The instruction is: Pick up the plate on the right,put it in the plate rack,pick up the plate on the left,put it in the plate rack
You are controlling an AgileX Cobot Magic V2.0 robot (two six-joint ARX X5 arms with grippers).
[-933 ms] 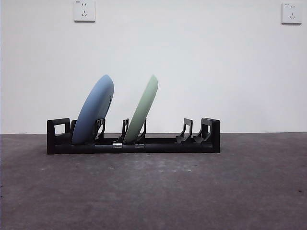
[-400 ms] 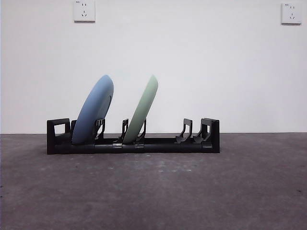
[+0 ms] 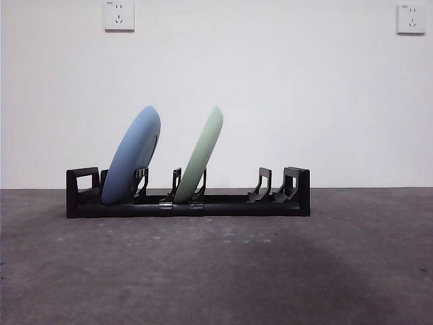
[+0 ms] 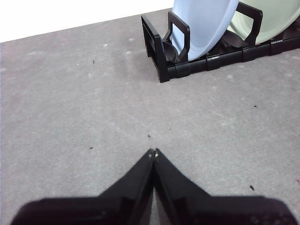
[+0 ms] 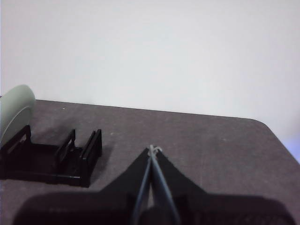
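Two plates: blue plate [image 3: 133, 154] and green plate [image 3: 201, 154], both leaning in the plate rack [image 3: 188, 193]
Rack: on the bench [image 3: 216, 271]
Left claw [image 4: 153, 153]: closed, empty, well apart from rack's blue-plate end
Right claw [image 5: 153, 149]: closed, empty, apart from rack's other end

Plate rack [image 3: 188, 203] lengthwise across the table [image 3: 216, 271], far from the near edge, close before the wall [image 3: 270, 88]. In its left-end slot, one plate [image 3: 132, 157] on edge, tilted rightward. In a slot just left of the rack's middle, a second plate [image 3: 200, 157], tilted the same way, apart from the first. High on the wall, two sockets [image 3: 119, 15], far left and far right.
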